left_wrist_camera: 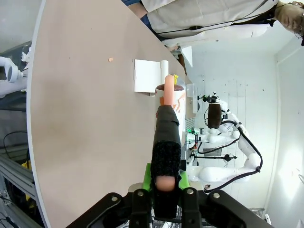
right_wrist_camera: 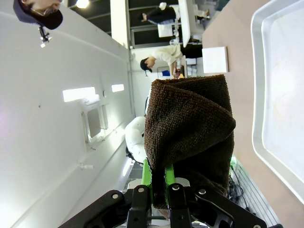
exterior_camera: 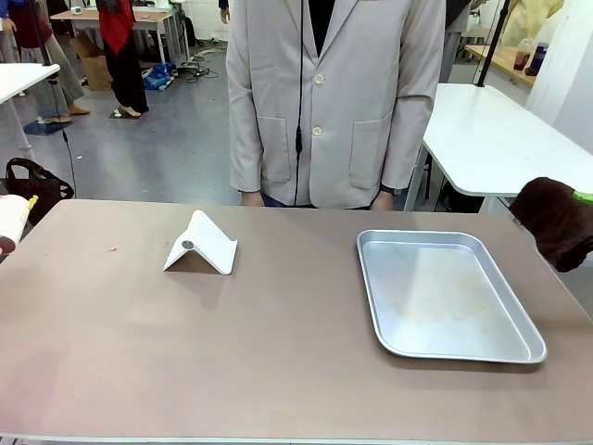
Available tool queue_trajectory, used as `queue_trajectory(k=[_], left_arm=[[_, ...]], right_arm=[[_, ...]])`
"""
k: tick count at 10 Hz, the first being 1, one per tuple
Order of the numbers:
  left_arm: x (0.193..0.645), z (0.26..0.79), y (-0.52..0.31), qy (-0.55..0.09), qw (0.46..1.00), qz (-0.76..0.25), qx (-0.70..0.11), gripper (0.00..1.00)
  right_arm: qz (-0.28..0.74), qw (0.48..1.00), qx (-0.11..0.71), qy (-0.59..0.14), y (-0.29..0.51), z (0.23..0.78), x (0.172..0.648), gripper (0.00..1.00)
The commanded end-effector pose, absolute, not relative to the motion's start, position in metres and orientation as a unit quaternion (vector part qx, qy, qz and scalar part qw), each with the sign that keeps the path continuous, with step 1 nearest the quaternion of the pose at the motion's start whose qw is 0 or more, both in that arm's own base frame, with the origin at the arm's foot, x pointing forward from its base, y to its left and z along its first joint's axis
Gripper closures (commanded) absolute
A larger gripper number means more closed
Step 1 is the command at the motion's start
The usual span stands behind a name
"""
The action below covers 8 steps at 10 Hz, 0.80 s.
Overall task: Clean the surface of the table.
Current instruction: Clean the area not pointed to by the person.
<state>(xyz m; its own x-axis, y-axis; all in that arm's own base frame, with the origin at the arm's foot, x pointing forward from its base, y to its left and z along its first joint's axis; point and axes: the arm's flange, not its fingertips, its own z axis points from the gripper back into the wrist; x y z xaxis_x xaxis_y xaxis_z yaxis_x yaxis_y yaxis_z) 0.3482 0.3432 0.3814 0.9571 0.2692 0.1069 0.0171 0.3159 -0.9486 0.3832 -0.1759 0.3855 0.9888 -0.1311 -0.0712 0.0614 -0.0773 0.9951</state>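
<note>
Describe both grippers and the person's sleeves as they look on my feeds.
The left gripper and right gripper are alike: black bodies, two fingers with bright green pads. The person's sleeves are long, light beige, part of a buttoned jacket.

Pretty ordinary open workshop room
Grey floor (exterior_camera: 167,158) all around the white table (exterior_camera: 491,139). Way off to that table's left, at the back, sits a wood-topped desk (exterior_camera: 120,17) with a cardboard box (exterior_camera: 95,69) beside it. Nearer on that same side there's a second white table (exterior_camera: 18,79) and a black bag (exterior_camera: 32,181) on the floor.
</note>
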Motion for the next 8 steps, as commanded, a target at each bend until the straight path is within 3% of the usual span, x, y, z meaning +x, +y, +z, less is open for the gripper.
queue_trajectory(k=[1,8], left_arm=[[0.366,0.383,0.332,-0.122,0.815,0.089,-0.56,0.77],[0.449,0.352,0.278,-0.09,0.865,0.105,-0.482,0.77]], right_arm=[[-0.075,0.673,0.736,-0.017,-0.177,0.393,0.383,0.88],[-0.075,0.673,0.736,-0.017,-0.177,0.393,0.383,0.88]])
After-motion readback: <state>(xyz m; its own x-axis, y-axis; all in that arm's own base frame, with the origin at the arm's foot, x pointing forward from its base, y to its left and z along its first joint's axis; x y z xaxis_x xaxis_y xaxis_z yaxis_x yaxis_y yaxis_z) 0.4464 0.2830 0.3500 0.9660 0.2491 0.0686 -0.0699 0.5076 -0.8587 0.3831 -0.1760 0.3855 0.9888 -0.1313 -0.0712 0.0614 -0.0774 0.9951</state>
